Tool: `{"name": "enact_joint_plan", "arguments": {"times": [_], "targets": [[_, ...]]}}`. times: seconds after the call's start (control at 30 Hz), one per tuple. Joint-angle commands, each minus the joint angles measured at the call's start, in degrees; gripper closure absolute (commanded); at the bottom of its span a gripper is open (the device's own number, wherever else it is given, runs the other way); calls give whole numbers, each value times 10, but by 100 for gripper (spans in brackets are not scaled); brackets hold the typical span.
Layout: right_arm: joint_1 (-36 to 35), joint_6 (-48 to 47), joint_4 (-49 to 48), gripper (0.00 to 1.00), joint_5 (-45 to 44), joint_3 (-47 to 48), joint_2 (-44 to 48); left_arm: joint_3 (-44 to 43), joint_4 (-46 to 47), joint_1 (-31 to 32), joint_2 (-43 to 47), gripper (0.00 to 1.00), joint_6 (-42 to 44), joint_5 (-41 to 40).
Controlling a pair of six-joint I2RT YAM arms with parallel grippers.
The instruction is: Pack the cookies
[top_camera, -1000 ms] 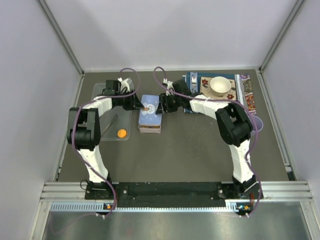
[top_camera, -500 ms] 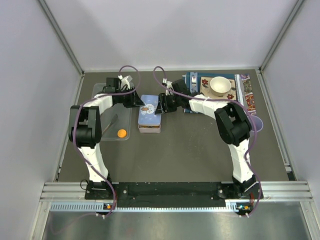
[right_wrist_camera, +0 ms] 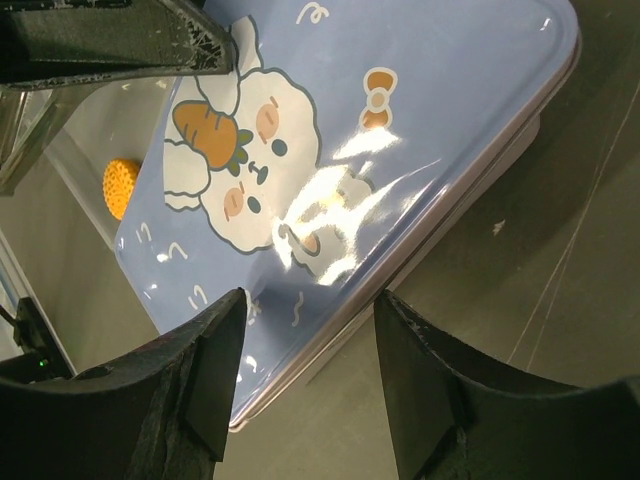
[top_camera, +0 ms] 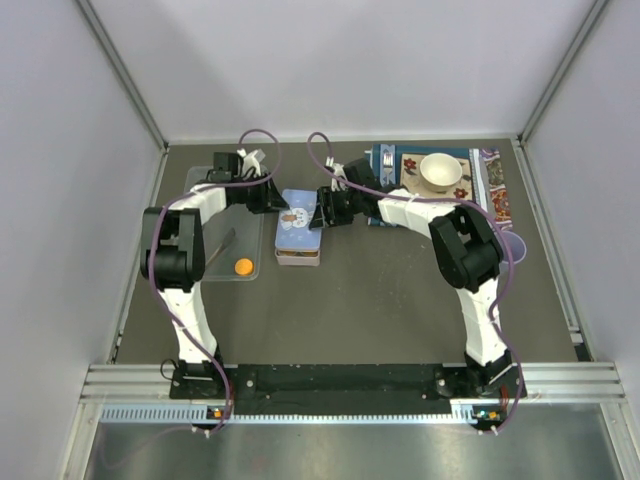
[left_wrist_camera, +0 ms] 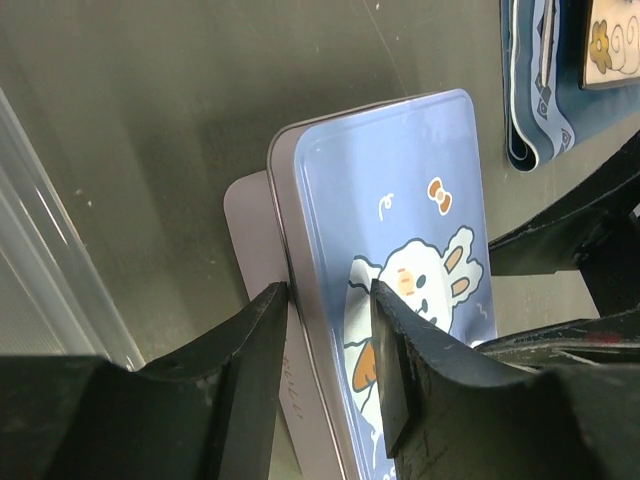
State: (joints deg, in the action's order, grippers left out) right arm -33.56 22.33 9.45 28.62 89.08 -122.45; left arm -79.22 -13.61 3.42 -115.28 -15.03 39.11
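A blue tin lid with a rabbit picture (top_camera: 300, 226) lies slightly askew on its pale base in the middle of the table. My left gripper (top_camera: 271, 202) is at its far left edge. In the left wrist view the jaws (left_wrist_camera: 328, 295) stand a little apart over the lid's (left_wrist_camera: 400, 190) rim, with the base (left_wrist_camera: 250, 215) showing beside it. My right gripper (top_camera: 326, 209) is open at the lid's right edge, its jaws (right_wrist_camera: 312, 300) straddling the lid's (right_wrist_camera: 400, 130) rim without touching. One orange cookie (top_camera: 243, 266) lies in a clear tray (top_camera: 215, 240); it also shows in the right wrist view (right_wrist_camera: 120, 187).
A cream bowl (top_camera: 440, 172) sits on a patterned mat (top_camera: 400, 190) at the back right, with a patterned strip (top_camera: 497, 190) beside it. A pale cup stands near the right arm. The clear tray's wall (left_wrist_camera: 40, 250) is left of the tin.
My left gripper has moved only slightly, still at the lid's far left edge. The right gripper has hardly moved.
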Motion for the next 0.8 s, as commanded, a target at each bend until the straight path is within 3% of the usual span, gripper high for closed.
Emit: {"name": "enact_joint_plan", "arguments": {"times": [0.0,0.77], "targets": [[-9,14,-15,46,27,29,19,-34,10,1,-13,56,3,13],[-9,31,-15,46,44,32,27,-84,-10,2,-43,57,3,9]]}}
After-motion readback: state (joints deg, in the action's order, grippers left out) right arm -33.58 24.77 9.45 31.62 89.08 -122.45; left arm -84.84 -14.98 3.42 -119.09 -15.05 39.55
